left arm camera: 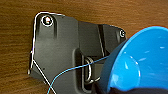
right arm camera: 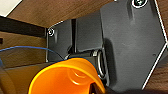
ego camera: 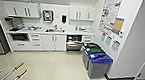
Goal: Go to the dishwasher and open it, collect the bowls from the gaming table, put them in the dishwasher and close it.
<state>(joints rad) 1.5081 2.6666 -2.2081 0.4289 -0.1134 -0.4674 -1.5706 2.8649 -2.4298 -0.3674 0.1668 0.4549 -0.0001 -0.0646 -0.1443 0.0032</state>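
Head view: kitchenette ahead, white cabinets, a sink on the counter point(ego camera: 71, 33) at about 12 o'clock. The dishwasher point(ego camera: 73, 42) sits under that counter at roughly 1 o'clock from frame centre, door looking dropped open w/ a dark interior above a steel front. Three lidded bins point(ego camera: 99, 62) stand at 3–4 o'clock, just beside the dishwasher's approach. Rods with wooden handles point(ego camera: 15, 71) poke in at 7 o'clock.

Left wrist view: the blue bowl point(left arm camera: 140, 60) sits large at 4 o'clock, glossy, round, smooth plastic, its inside facing the camera, wood-grain panel behind. It seems to be carried in the left pincer point(left arm camera: 117, 88), but whether the fingers are apart or clamped on the rim — can't tell, they're hidden in the dark edge below.

Right wrist view: the yellow bowl point(right arm camera: 66, 77) at 6 o'clock, orange-yellow, shiny, thin curled rim, tilted. Right pincer point(right arm camera: 96, 88) likewise obscured; can't tell its state, though the bowl looks carried.

Risks, as I judge it: slick plastic rims could slip if a bowl knocks the dishwasher's door or racks. The bins crowd the right side — a wide swing of the base or right arm could clip them. A tilted bowl may land badly in the rack.
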